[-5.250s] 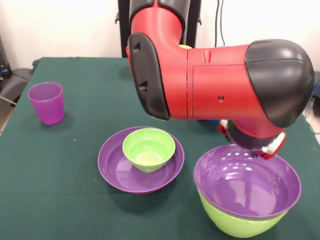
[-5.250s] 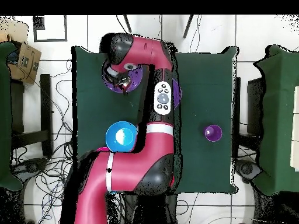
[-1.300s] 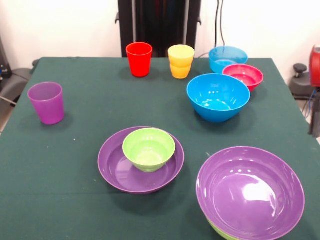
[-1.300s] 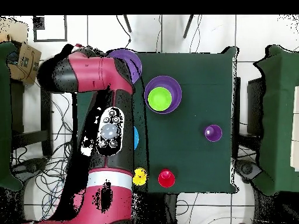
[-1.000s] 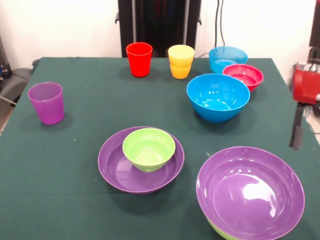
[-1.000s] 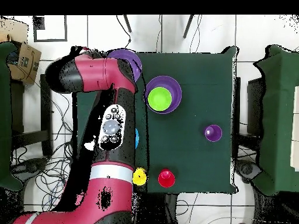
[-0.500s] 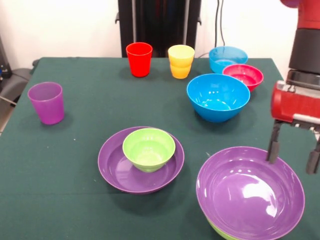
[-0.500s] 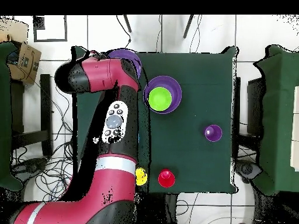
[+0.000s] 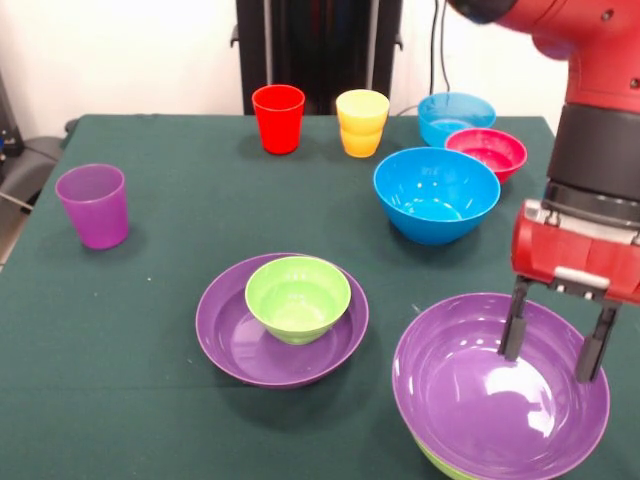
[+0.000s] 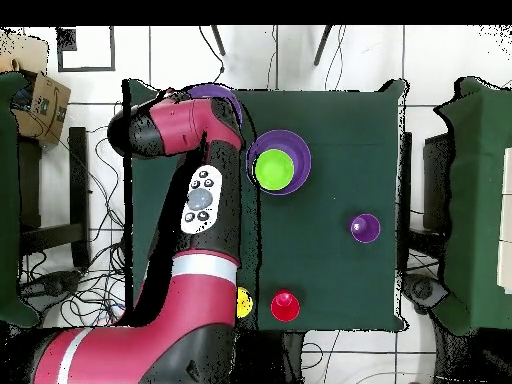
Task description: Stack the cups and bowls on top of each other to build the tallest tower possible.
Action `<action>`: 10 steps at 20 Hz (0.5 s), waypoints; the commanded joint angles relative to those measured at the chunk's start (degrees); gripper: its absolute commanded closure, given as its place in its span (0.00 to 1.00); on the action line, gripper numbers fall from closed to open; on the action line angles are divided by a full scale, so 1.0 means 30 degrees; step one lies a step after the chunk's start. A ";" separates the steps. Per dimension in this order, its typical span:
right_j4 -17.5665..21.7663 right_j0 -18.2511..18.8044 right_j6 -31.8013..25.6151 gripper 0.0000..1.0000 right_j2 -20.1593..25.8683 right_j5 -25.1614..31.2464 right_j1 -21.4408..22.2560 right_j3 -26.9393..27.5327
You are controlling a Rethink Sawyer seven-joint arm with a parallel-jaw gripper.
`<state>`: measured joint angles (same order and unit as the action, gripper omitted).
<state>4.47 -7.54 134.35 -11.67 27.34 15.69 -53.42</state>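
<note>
My gripper (image 9: 553, 340) is open and empty, its two black fingers (image 9: 514, 328) hanging just over the inside of a large purple bowl (image 9: 470, 400) at the front right. That bowl sits in a lime green bowl (image 9: 437, 464). A small green bowl (image 9: 298, 293) sits in a second large purple bowl (image 9: 228, 335) at the centre. A large blue bowl (image 9: 436, 192), a small red bowl (image 9: 487, 150) and a light blue bowl (image 9: 455, 112) stand behind. A red cup (image 9: 278, 118), a yellow-orange cup (image 9: 362, 122) and a purple cup (image 9: 93, 205) stand apart.
In the overhead view the arm (image 10: 205, 200) covers the table's left part, the gripper and the blue, red and light blue bowls. The green bowl (image 10: 274, 169), the purple cup (image 10: 364, 228) and the red cup (image 10: 285, 305) show there. The table is green cloth (image 9: 150, 400).
The arm has swung in from the right side of the front view; the open gripper has moved left until it hangs over the front purple bowl. The front purple bowl has shifted toward the near table edge; the cups and the bowls farther back have not moved.
</note>
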 commanded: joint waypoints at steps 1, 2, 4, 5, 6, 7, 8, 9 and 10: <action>0.2054 0.0704 -0.2374 0.00 0.1384 -0.1009 -0.1594 0.1339; 0.2257 0.0832 -0.2347 0.00 0.1426 -0.1515 -0.1694 0.1164; 0.2442 0.1009 -0.2513 0.00 0.1657 -0.1765 -0.1882 0.1351; 0.2519 0.1116 -0.2746 0.00 0.1874 -0.1771 -0.2037 0.1626; 0.2602 0.1279 -0.3026 0.00 0.2064 -0.1786 -0.2114 0.1768; 0.2647 0.1331 -0.3233 0.00 0.2214 -0.1645 -0.2279 0.2079; 0.2721 0.1408 -0.3351 0.00 0.2308 -0.1663 -0.2437 0.2249; 0.2772 0.1442 -0.3475 0.00 0.2443 -0.1594 -0.2632 0.2547; 0.2813 0.1540 -0.3677 0.00 0.2615 -0.1548 -0.2901 0.2927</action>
<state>7.71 -5.44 134.35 -11.17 24.19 10.53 -48.55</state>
